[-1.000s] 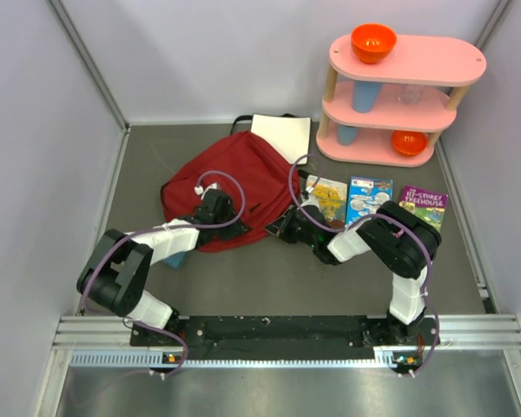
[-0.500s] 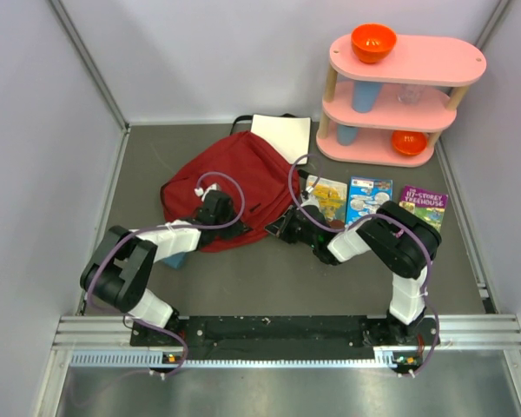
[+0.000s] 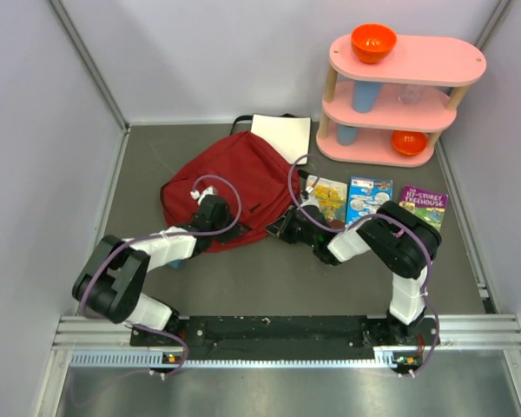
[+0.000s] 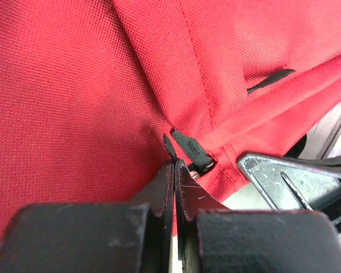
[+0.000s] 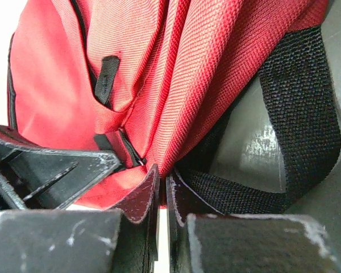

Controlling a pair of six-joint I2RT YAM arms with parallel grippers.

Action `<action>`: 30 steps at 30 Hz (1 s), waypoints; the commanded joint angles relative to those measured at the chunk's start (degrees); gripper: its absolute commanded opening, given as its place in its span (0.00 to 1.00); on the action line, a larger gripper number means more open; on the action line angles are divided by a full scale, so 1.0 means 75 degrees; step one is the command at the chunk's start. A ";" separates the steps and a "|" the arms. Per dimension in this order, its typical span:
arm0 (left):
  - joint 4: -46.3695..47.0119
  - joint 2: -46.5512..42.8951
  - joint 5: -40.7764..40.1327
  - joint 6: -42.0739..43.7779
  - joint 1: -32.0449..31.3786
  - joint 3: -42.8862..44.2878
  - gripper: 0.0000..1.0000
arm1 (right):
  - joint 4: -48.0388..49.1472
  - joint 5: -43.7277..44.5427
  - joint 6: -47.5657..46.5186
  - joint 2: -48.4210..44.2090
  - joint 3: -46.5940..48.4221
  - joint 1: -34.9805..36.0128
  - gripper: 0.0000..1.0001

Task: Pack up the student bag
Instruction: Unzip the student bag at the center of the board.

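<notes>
And the left fingers (image 4: 159, 190) are pinched tight on the black zip tab (image 4: 170, 147), so it looks like they mean to run the zip open. The right fingers (image 5: 139, 196) are clamped on a fold of red cloth at the near edge of the bag (image 3: 243, 178), likely bracing it so the pull won't drag it. The bag lies flat on the desk (image 3: 269, 278), left of centre, books (image 3: 369, 198) lined up just right of it, waiting to go in

Open table (image 3: 148, 165) far left and along near strip. Student bag (image 3: 252, 169) fills centre; books (image 3: 369, 198), pink shelf (image 3: 399, 95) crowd right. Bag–shelf gap seems narrow.
</notes>
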 commanded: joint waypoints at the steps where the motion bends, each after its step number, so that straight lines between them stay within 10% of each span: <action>1: -0.0278 -0.0904 -0.0470 0.0814 -0.0027 -0.0229 0.00 | 0.0196 -0.0215 -0.0107 -0.0356 0.0011 -0.0204 0.00; 18: -0.2071 -0.3365 -0.1420 0.2162 -0.0027 -0.0053 0.00 | -0.1360 -0.0040 -0.1289 -0.2007 0.0584 -0.0860 0.00; 30: -0.1288 -0.3695 0.1555 0.2691 -0.0447 -0.0228 0.00 | -0.3250 -0.1638 -0.2087 -0.2876 0.0281 -0.2816 0.10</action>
